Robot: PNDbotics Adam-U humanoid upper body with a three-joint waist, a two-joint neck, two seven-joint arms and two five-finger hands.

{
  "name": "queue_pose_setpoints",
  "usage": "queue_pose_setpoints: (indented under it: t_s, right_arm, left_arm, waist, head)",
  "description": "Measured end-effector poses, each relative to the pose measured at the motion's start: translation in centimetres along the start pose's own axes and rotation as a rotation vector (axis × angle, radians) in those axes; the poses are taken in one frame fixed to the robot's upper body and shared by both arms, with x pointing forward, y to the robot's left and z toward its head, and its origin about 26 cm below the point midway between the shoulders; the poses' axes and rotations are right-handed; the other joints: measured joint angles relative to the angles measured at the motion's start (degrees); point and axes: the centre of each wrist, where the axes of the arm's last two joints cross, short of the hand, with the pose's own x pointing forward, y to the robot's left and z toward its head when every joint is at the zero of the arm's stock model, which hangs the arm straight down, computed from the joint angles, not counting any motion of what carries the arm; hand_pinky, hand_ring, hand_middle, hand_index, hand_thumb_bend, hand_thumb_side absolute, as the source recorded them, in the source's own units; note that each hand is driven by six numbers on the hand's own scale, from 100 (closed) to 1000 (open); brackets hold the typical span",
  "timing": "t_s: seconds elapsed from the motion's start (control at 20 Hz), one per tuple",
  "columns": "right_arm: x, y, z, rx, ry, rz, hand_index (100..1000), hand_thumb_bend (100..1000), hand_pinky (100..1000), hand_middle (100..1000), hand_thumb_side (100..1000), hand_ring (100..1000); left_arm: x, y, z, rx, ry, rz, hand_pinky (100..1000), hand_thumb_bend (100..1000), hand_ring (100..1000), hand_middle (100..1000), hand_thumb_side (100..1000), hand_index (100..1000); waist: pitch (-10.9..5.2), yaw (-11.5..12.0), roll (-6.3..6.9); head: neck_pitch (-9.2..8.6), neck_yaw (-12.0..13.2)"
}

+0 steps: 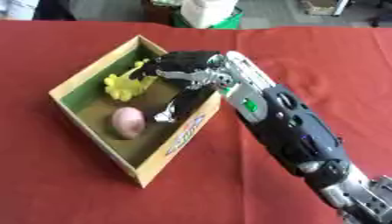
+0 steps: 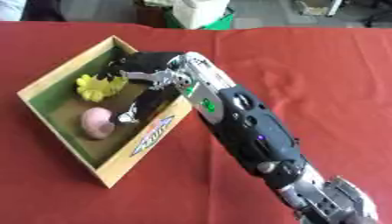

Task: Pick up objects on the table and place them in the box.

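The red tablecloth (image 1: 92, 192) in front of you carries a wooden box (image 1: 177, 139). Your right hand (image 1: 182, 65) reaches over its right wall into the box, fingers open and holding nothing. Inside lie a yellow object (image 1: 126, 85), below the fingertips, and a pink egg-shaped object (image 1: 128, 122).
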Motion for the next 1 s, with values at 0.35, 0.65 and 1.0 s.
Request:
queue_pose_setpoints:
  t_s: [0.35,0.65,1.0]
  right_arm:
    - [1.1,-4.6,3.3,-0.311,-0.025,-0.027,970,100,733,817,786,873]
    - [2.7,-8.4,7.6,-0.654,-0.134,-0.174,922,100,718,792,865,862]
    - [3.5,-10.8,12.6,-0.939,-0.221,-0.342,913,100,712,797,987,856]
  left_arm:
    - [0.0,0.0,0.0,0.001,0.001,0.000,702,100,614,670,891,754]
    - [0.0,0.0,-0.1,0.003,-0.002,-0.004,702,100,620,676,882,760]
    - [0.1,0.6,-0.7,0.001,-0.022,-0.031,707,100,643,687,874,766]
  waist:
    - [-0.72,-0.7,0.23]
    - [-2.58,-1.5,0.81]
    - [-4.42,-3.1,1.59]
  head:
    - [0.02,0.7]
    - [0.16,1.5]
    - [0.63,3.2]
